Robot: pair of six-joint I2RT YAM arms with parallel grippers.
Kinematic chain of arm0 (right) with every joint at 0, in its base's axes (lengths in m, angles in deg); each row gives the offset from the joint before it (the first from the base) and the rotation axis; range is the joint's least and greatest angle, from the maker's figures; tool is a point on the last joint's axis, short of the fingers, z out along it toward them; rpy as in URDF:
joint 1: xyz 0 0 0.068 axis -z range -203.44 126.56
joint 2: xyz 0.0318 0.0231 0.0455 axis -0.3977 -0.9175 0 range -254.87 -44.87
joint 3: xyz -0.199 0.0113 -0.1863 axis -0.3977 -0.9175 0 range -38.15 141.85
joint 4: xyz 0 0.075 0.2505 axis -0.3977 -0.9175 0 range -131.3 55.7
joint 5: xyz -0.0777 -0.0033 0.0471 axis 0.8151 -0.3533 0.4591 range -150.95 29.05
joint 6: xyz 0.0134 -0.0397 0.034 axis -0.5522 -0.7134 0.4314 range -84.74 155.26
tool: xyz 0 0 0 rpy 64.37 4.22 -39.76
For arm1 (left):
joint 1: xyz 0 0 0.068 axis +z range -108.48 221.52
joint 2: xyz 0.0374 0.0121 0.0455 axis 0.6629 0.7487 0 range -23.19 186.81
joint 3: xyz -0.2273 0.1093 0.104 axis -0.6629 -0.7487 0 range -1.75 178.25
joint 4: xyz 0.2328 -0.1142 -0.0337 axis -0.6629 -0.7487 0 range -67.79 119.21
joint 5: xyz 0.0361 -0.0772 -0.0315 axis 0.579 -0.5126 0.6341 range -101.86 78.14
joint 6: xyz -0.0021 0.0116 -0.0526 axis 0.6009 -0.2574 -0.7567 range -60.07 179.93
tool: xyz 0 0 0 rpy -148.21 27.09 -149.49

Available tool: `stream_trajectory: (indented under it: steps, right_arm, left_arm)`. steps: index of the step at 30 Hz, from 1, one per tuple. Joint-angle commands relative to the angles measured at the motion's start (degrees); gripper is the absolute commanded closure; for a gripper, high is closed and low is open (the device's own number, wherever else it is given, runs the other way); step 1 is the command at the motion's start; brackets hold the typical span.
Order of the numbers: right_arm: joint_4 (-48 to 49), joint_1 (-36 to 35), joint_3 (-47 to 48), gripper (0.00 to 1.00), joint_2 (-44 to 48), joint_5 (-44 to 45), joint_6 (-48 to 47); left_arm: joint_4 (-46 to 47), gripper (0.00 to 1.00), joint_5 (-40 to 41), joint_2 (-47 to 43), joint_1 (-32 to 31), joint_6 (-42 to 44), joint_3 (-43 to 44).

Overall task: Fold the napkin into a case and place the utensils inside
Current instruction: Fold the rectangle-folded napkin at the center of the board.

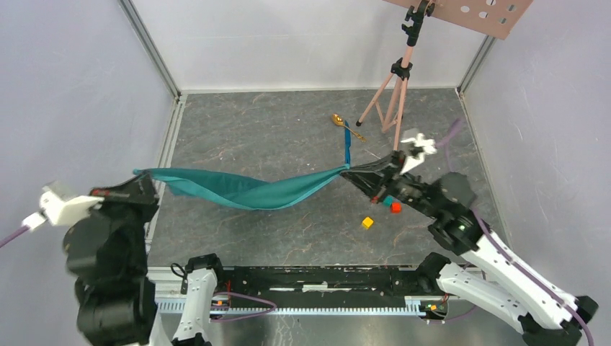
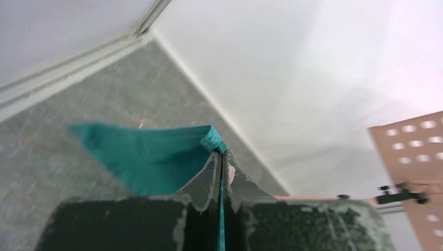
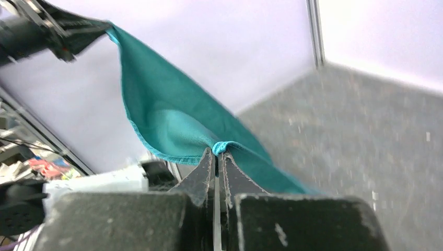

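Note:
The teal-green napkin point(image 1: 248, 190) hangs in the air between both arms, sagging in the middle above the table. My left gripper point(image 1: 146, 175) is shut on its left corner; in the left wrist view the cloth point(image 2: 151, 159) bunches at the gripper point(image 2: 220, 157). My right gripper point(image 1: 348, 169) is shut on the right corner, and in the right wrist view the napkin point(image 3: 167, 115) spreads away from the gripper point(image 3: 217, 155). The gold spoon point(image 1: 339, 120) lies on the table beyond the cloth.
A pink tripod point(image 1: 393, 94) stands at the back right, holding a perforated board point(image 1: 475, 13). Small red point(image 1: 395, 207), teal point(image 1: 387, 201) and yellow point(image 1: 367, 222) cubes lie near the right arm. White walls enclose the grey table point(image 1: 274, 122).

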Motion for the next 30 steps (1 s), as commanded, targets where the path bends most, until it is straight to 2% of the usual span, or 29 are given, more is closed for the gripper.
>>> stream_trajectory:
  steps: [1, 4, 8, 11, 14, 17, 22, 27, 30]
  right_arm:
    - [6.9, -0.1, 5.3, 1.00, 3.3, -2.8, -1.3]
    - [8.4, -0.1, 6.7, 1.00, 3.5, 2.5, -2.2]
    - [10.8, -0.1, 6.3, 1.00, 0.8, 17.1, -4.8]
    - [8.8, 0.0, 8.0, 1.00, -5.7, 32.8, -7.4]
    - [11.9, 1.0, 8.7, 1.00, -14.1, 40.2, -10.0]
    - [15.4, 5.0, 9.7, 1.00, -22.8, 38.4, -7.4]
    - [19.5, 12.5, 16.2, 1.00, -40.3, 31.3, -2.7]
    - [24.5, 15.7, 22.0, 1.00, -54.8, 23.9, -3.4]
    - [28.2, 16.8, 23.8, 1.00, -60.6, 20.8, -4.2]
  left_arm:
    - [-2.5, 0.98, 4.1, 2.8, -1.3, 5.2, 12.3]
    - [-0.5, 0.98, 6.0, 4.8, -2.0, 5.3, 15.2]
    - [13.6, 0.98, 4.3, 4.8, -2.1, 4.2, 5.5]
    - [19.7, 0.98, 2.6, 11.6, -2.0, 4.8, 1.7]
    - [28.9, 0.98, -1.0, 19.3, -2.1, 5.8, -4.1]
    - [37.6, 0.98, -4.0, 27.9, -2.0, 7.8, -8.1]
    - [48.1, 0.98, -7.9, 44.0, -2.0, 11.6, -9.1]
    - [55.6, 0.98, -15.1, 59.0, -1.5, 12.4, -8.2]
    - [56.2, 0.98, -16.0, 66.2, -1.4, 13.5, -5.5]
